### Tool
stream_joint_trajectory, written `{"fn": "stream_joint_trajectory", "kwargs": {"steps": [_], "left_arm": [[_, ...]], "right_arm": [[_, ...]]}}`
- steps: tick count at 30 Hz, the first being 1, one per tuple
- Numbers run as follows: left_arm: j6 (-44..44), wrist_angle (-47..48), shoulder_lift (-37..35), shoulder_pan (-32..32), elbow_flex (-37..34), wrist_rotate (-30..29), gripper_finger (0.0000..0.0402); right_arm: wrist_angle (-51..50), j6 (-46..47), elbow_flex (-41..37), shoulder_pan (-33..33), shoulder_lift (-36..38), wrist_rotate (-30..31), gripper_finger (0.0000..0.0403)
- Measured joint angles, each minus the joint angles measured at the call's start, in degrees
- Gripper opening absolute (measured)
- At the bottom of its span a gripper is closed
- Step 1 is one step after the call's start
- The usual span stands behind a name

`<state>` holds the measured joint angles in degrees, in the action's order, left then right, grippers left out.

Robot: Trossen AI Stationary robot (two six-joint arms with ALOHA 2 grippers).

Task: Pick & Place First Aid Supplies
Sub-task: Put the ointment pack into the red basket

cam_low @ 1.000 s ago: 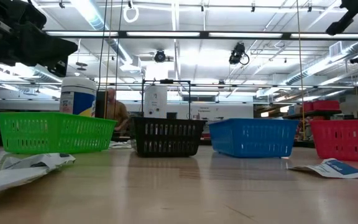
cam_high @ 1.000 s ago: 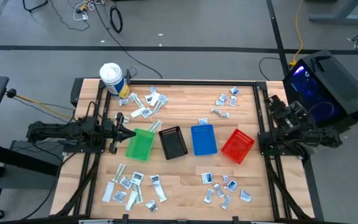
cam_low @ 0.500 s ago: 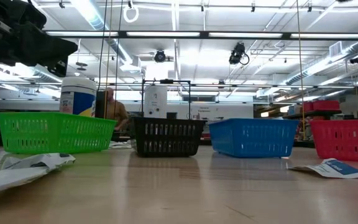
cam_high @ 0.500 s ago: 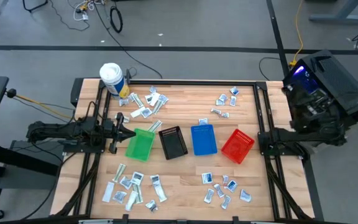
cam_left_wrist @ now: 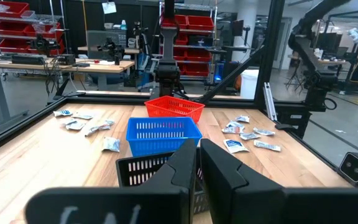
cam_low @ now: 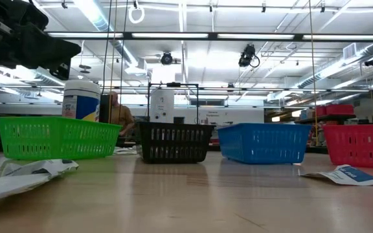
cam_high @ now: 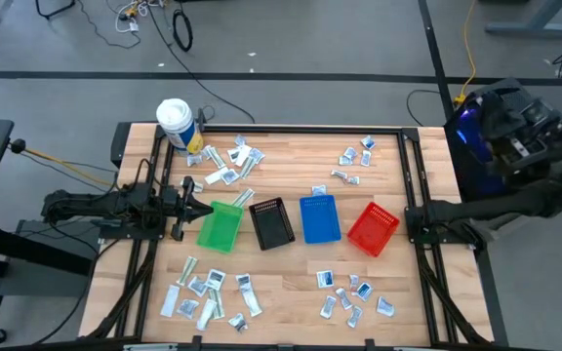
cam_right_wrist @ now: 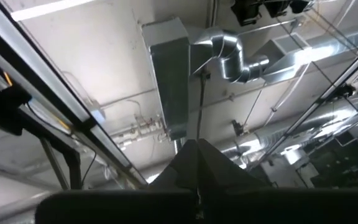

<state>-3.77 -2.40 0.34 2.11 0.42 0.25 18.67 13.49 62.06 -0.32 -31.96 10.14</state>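
Both claws pinched closed and empty, right claw (cam_right_wrist: 197,177) aimed at ceiling off the worktop (cam_high: 291,283): blind descent risks clipping the black computer case.

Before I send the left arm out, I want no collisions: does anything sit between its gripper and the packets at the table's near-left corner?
Nothing visible does. The left gripper, shut, sits beside the green bin; the packets lie across bare wood.
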Motion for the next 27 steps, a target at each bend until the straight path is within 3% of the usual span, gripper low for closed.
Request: {"fn": "stream_joint_trajectory", "kwargs": {"steps": [17,21,27], "left_arm": [[0.0,0.01,0.0,0.0,0.0,0.0,0.0032],[0.0,0.01,0.0,0.0,-0.02,0.0,0.0032],[0.0,0.01,0.0,0.0,-0.02,0.0,0.0032]], "right_arm": [[-22.48,-2.01,32.25,0.0,-21.01,-9.67,0.0004],[-30.79,-4.12,37.29,-0.02,-23.91,-9.36,0.0004],[-40.36,-5.89,39.16,-0.02,-26.08,-3.04,0.0004]]}}
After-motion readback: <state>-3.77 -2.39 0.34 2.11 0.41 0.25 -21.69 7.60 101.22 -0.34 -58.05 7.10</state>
